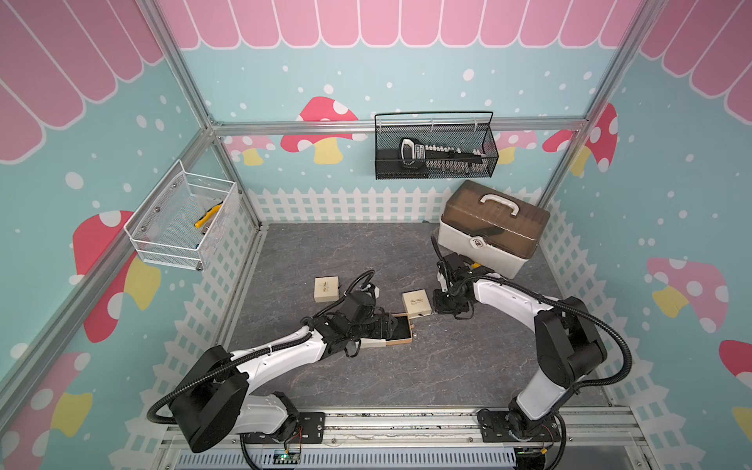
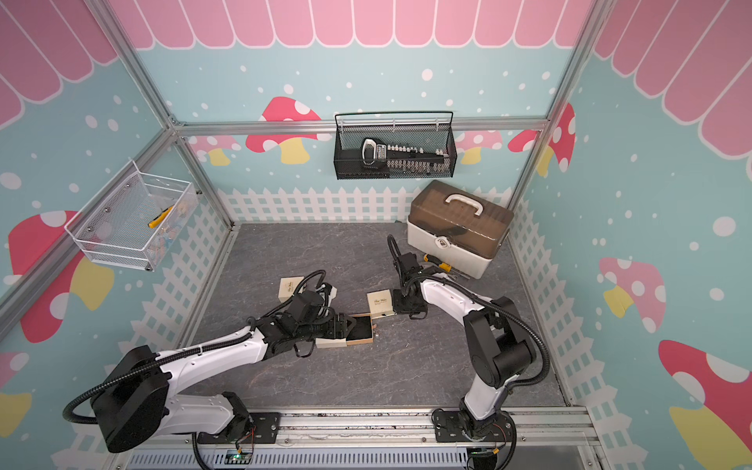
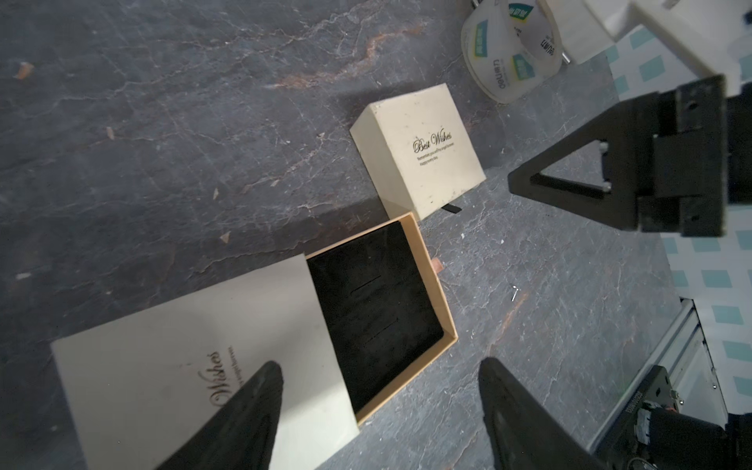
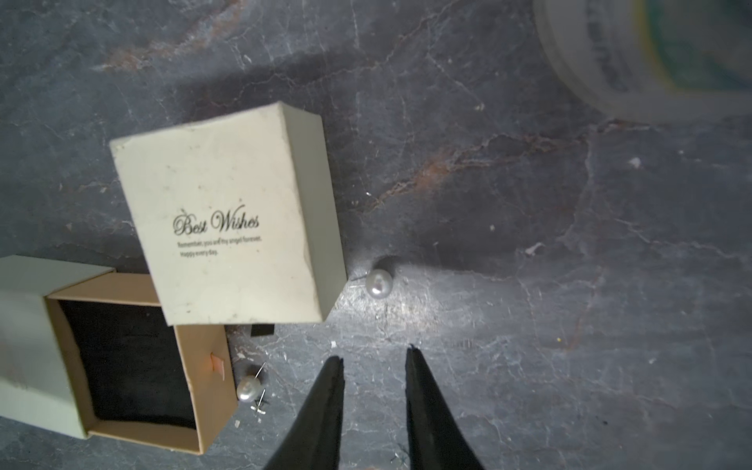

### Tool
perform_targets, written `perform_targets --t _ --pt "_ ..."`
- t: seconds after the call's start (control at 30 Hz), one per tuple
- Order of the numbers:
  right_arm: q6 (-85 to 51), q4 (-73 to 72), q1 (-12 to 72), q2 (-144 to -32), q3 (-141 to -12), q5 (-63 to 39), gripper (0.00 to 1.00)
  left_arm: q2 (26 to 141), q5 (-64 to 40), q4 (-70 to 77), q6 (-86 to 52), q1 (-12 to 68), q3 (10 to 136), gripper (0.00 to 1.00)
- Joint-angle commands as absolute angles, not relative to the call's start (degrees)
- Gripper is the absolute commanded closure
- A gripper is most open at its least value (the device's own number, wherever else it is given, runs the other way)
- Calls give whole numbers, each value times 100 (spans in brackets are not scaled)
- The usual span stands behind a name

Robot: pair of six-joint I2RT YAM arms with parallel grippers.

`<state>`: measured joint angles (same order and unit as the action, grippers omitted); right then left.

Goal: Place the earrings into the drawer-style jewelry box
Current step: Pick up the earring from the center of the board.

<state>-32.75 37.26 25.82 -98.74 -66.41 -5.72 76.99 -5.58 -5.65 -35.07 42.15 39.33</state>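
The right gripper point(image 4: 373, 356) hangs low over the grey, stone-patterned tabletop point(image 4: 529, 244), its 2 black fingers a narrow gap apart with nothing between them. The 2 earrings are round, pearl-like studs, and both lie on the tabletop outside the drawer. One earring point(image 4: 378, 283) sits just ahead of those fingertips, right beside a corner of a closed beige box point(image 4: 232, 219) printed "Best Wishes". The other earring point(image 4: 248, 388) lies off to the side of the fingers, just beside the front wall of the drawer point(image 4: 122, 358), with a tiny metal piece point(image 4: 259, 407) next to it. The drawer stands pulled out of its beige sleeve point(image 3: 183, 358), showing its black lining. The closed box crowds the drawer's far corner, but whether they touch cannot be told. The left gripper point(image 3: 378, 366) hovers above the jewelry box point(image 1: 403, 330) with its fingers spread wide, holding nothing. 1 finger is over the sleeve and the other over the tabletop past the drawer's side. A white tape roll point(image 3: 512, 53) lies beyond the closed box. A 3rd beige box point(image 1: 326, 288) sits behind the left arm. At the back right corner stands a toolbox point(image 2: 455, 232) with a screwdriver point(image 2: 437, 264) in front of it. A black mesh basket point(image 1: 486, 154) and a white mesh basket point(image 1: 175, 244) hang on the walls.
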Motion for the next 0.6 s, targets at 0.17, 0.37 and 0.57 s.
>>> perform_targets --t 0.17,0.37,0.57 --pt "-3228 4069 2382 -10480 -7217 -605 72 7822 -429 -277 -3349 4254 4140 24" --pt "-3223 4100 2382 -10769 -7402 -710 71 7882 -387 -334 -3296 4254 4164 24" --pt "-3174 4177 2377 -11040 -7523 -827 71 7993 -679 -210 -3150 4267 4235 24"
